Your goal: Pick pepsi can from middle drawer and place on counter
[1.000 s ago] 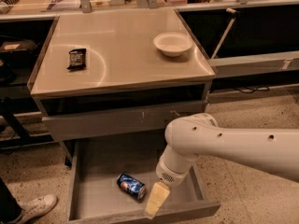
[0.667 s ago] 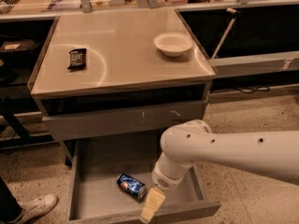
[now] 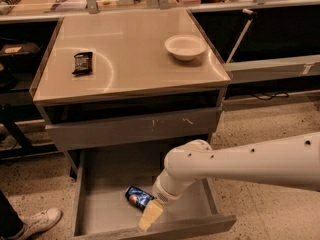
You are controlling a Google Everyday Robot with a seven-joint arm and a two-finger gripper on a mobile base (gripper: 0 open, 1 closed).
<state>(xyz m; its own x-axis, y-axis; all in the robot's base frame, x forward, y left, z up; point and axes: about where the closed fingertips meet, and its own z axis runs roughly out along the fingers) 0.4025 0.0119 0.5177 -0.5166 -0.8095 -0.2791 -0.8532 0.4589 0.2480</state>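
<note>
Blue against grey, the pepsi can [image 3: 138,198] lay on its side on the floor of the middle drawer [image 3: 100,209]. The drawer stood pulled out below the counter's front edge, so the arm could reach in from above. My gripper [image 3: 150,216] hung low inside the drawer, just beside the can on its right. It was open, but I could not tell whether it touched the can. The white arm [image 3: 240,164] crossed in from the right. On the counter [image 3: 130,44], a black snack packet [image 3: 82,63] lay near the left edge and a white bowl [image 3: 185,46] near the right edge, with room between them for the can, I judged.
</note>
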